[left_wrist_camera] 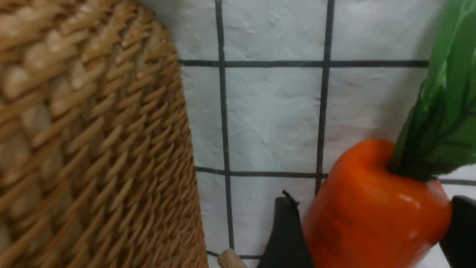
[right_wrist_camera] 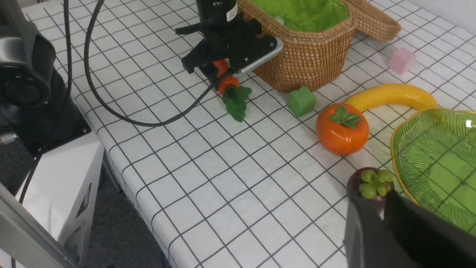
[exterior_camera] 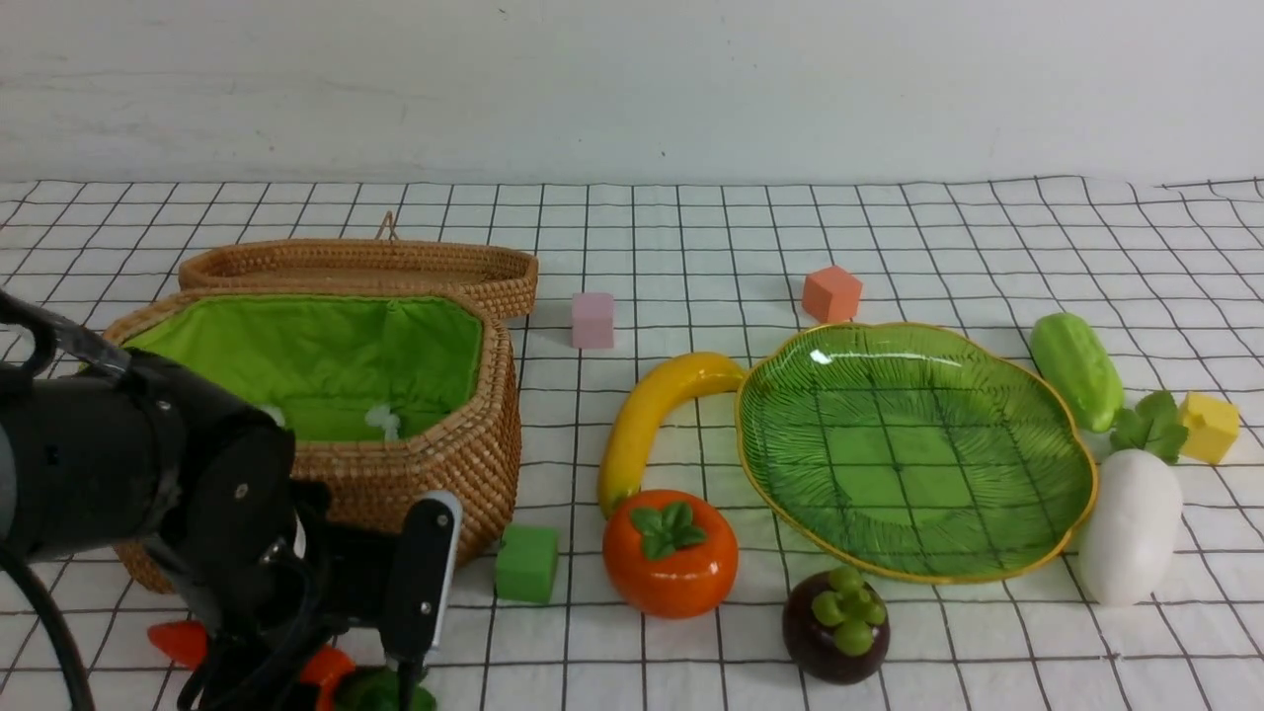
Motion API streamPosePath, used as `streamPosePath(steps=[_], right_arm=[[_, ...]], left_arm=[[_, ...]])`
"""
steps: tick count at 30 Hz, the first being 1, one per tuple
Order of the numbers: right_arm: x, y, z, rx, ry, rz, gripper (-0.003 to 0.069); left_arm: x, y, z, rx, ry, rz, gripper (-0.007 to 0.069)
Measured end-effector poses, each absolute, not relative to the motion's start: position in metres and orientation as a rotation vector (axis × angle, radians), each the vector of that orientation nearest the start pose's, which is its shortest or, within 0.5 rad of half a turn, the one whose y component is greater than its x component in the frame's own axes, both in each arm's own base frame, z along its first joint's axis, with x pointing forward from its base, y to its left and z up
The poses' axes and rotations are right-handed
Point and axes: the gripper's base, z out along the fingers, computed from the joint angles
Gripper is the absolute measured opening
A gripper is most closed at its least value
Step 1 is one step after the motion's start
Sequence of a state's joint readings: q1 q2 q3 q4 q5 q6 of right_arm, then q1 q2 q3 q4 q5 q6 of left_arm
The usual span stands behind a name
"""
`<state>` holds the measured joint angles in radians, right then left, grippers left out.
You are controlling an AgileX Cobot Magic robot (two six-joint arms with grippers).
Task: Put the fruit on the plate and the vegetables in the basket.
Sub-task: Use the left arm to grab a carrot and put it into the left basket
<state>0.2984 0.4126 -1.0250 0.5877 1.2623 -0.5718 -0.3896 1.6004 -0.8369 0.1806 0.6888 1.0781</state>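
My left gripper [exterior_camera: 348, 671] is closing on the orange-red carrot [left_wrist_camera: 372, 212] at the table's front left, right beside the rattan basket [exterior_camera: 434, 464]. Its leaves [right_wrist_camera: 236, 102] trail on the cloth. The basket is open, green-lined, and I see no vegetables in it. The banana [exterior_camera: 652, 415], persimmon [exterior_camera: 671, 558] and mangosteen [exterior_camera: 834, 627] lie left of and in front of the bare green plate [exterior_camera: 908, 454]. The gourd [exterior_camera: 1076, 370] and radish [exterior_camera: 1131, 528] lie right of the plate. My right gripper [right_wrist_camera: 383, 203] is part open and empty, hanging above the mangosteen [right_wrist_camera: 372, 182].
Foam cubes lie on the checked cloth: pink [exterior_camera: 592, 320], orange [exterior_camera: 831, 293], green [exterior_camera: 526, 563], yellow [exterior_camera: 1209, 427]. The basket lid [exterior_camera: 365, 267] lies open behind the basket. The table's front edge and a robot base [right_wrist_camera: 33, 96] show in the right wrist view.
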Motion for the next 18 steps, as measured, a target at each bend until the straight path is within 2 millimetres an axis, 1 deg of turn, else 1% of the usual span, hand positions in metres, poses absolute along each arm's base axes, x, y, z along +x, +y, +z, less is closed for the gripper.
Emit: streamPosePath(steps=[5, 8, 12, 15, 16, 18], right_arm=[[-0.012, 0.047, 0.412, -0.979, 1.783, 0.529, 0.0109], [-0.012, 0.047, 0.412, -0.979, 1.783, 0.53, 0.0109], [-0.012, 0.047, 0.412, -0.979, 1.783, 0.53, 0.0109], [-0.012, 0.047, 0.413, -0.979, 1.782, 0.533, 0.0109], [-0.012, 0.047, 0.413, -0.979, 1.782, 0.533, 0.0109], [-0.012, 0.047, 0.413, -0.979, 1.782, 0.533, 0.0109]], left_arm=[[0.26, -0.094, 0.158, -2.308, -2.208, -0.272, 0.0421], [0.261, -0.094, 0.157, -2.303, -2.199, -0.268, 0.0388], [0.261, -0.094, 0.158, -2.289, -2.218, -0.265, 0.0388], [0.256, -0.095, 0.167, -2.217, -2.325, -0.223, 0.0388], [0.253, -0.095, 0.173, -2.201, -2.361, -0.213, 0.0388], [0.245, -0.097, 0.191, -2.178, -2.454, -0.184, 0.0388]])
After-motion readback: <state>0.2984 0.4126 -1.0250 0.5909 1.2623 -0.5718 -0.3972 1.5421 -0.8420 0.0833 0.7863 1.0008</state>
